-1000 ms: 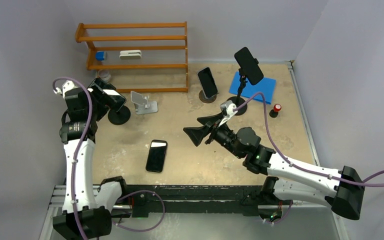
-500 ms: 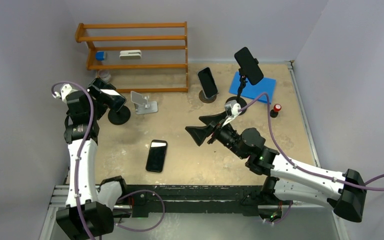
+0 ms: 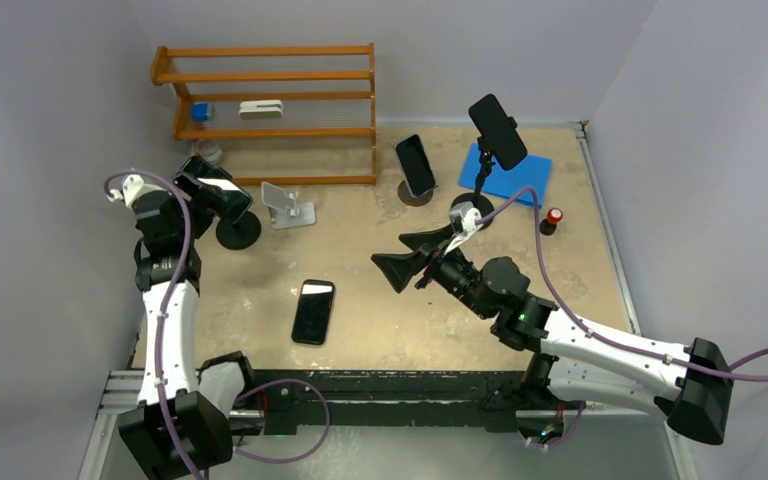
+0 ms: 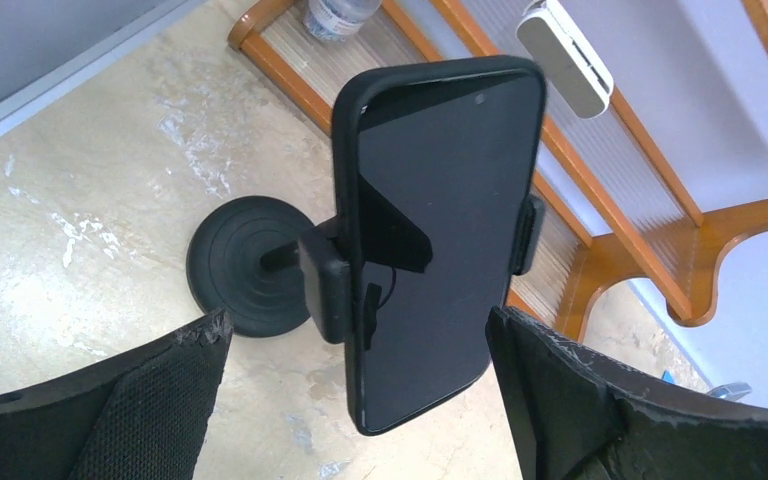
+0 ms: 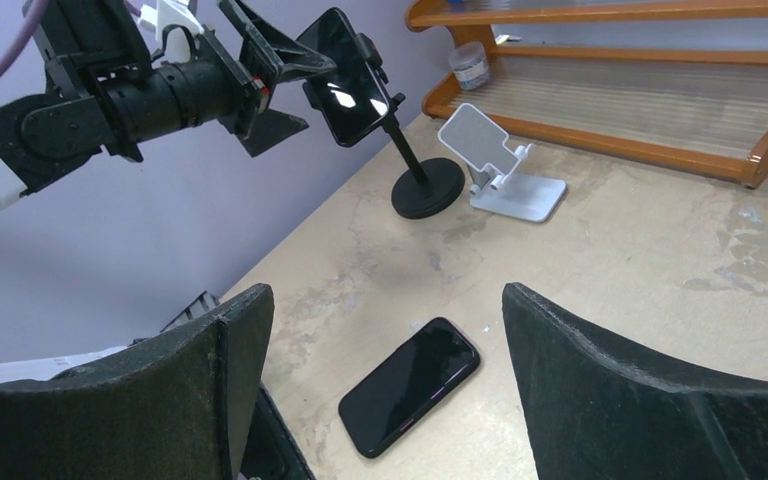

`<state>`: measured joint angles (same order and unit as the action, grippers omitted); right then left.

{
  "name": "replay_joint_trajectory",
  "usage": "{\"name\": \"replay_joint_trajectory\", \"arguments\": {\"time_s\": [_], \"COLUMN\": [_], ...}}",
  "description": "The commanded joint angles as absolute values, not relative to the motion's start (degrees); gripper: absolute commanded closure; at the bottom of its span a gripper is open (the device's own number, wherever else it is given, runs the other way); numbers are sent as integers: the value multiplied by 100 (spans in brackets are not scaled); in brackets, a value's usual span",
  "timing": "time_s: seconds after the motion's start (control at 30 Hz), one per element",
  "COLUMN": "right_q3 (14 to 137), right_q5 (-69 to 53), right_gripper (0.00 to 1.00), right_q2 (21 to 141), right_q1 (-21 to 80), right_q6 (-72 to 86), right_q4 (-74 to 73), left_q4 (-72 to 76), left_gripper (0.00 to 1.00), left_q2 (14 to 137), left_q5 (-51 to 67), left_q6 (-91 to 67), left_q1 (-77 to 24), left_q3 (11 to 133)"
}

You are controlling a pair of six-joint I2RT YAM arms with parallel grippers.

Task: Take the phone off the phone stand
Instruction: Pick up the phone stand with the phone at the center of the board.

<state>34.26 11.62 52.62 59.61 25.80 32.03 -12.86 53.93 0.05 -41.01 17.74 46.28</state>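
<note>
A black phone [image 4: 440, 230] is clamped in a black phone stand [image 4: 325, 285] with a round base [image 4: 250, 262] at the table's left side. My left gripper [image 4: 358, 322] is open, and the phone's lower end lies between its fingers. The right finger is close to the phone's edge and the left one stands well apart. From above, the left gripper [image 3: 203, 185] sits at that phone [image 3: 222, 192]. My right gripper [image 3: 407, 258] hovers open and empty over the table's middle, facing left. The right wrist view shows a second phone [image 5: 410, 385] flat on the table below it.
A wooden shelf [image 3: 270, 100] stands at the back left, with an empty white stand [image 3: 288, 205] in front of it. Two more phones on stands [image 3: 415, 165] [image 3: 497, 130] stand at the back, by a blue pad [image 3: 520, 175] and a small red object [image 3: 554, 216].
The left arm's wrist has shifted slightly along the left edge, its gripper staying at the clamped phone. The right gripper drifted a little to the right, then held still.
</note>
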Motion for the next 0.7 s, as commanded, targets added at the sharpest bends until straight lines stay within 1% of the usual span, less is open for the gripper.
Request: {"name": "replay_joint_trajectory", "arguments": {"time_s": [0.0,0.2,0.4,0.67], "right_q3": [3436,3390,3358,3340], "right_q5": [1276,1249,1235,1080], "right_gripper": [14,14,14,14], "right_q2": [5185,5133,5072,5144], "right_q1": [5968,5968,5972,5966], "right_q6": [2486,2478,2483,2491], "right_q4": [3419,3408,3409,3424], "left_q4": [-714,-264,573,1465], "left_gripper": [4,6,8,10], "left_q2": [5300,5309,5248,5173], "left_q5": [268,743,1185,1449], "left_q6": [-4246,-4493,-4686,-4859], "left_q1": [1936,2128,2286,2475], "left_q3": [4375,4062,3668,3106]}}
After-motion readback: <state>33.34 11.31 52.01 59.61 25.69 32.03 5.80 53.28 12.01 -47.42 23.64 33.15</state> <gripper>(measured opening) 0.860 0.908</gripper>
